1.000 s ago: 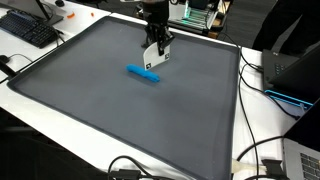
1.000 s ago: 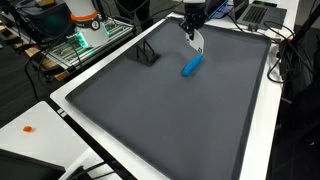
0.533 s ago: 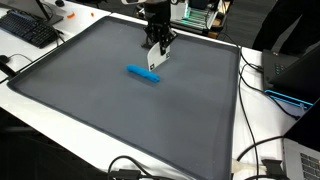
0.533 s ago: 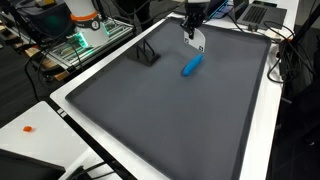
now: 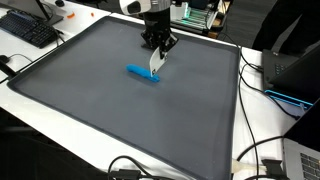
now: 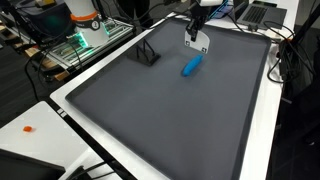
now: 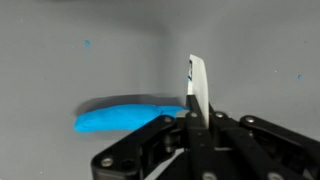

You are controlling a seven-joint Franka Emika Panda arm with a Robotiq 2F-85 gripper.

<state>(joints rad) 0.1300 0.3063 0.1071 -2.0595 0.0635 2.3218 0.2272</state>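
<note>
White strip (image 7: 197, 85) in hand (image 7: 196, 120); blue dough stick (image 5: 143, 73) beside; black stand (image 6: 147, 54) apart.

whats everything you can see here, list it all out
mat: one, dark grey, covers most of the table
table: one, white, under the mat
stick: one, bright blue, lying flat on the mat just below the claw
card: one, white, held upright in the claw, above the stick's end
stand: one, black, on the mat near its far edge
keyboard: one, black, on the table off a corner of the mat
cables: several, black, along the table edge
small bit: one, orange, on the white surface beside the table
claw: one, black, closed on the card over the mat
</note>
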